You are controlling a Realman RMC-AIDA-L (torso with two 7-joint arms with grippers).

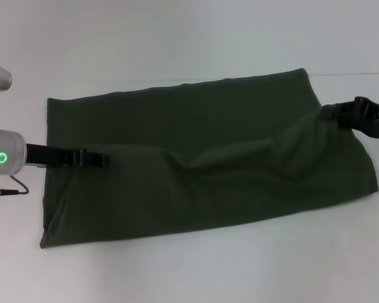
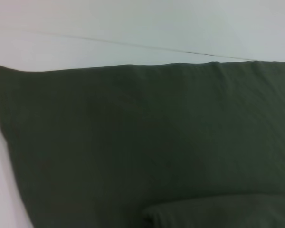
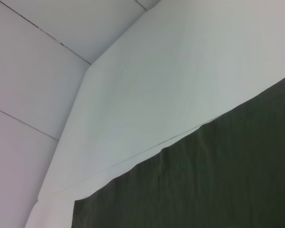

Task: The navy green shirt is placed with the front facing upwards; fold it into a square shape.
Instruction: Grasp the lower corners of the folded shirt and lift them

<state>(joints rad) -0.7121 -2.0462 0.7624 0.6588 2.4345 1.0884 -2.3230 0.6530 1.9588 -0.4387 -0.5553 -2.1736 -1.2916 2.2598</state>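
Observation:
The navy green shirt [image 1: 196, 120] lies across the white table as a long dark band, plain side up, with no lettering or collar showing. Its near half is folded over, and the fold's edge runs in a raised ridge between my two grippers. My left gripper [image 1: 106, 160] reaches in low from the left and is open at that edge. From the right, my right gripper [image 1: 324, 113] is shut on the cloth, which tents up toward it. The left wrist view shows flat shirt cloth [image 2: 133, 142] and the right wrist view a shirt edge [image 3: 228, 180]; neither shows fingers.
The white table [image 1: 177, 38] surrounds the shirt on all sides, with a thin seam line [image 1: 354, 74] behind it. In the right wrist view the table's corner [image 3: 88, 66] and grey floor beyond it show.

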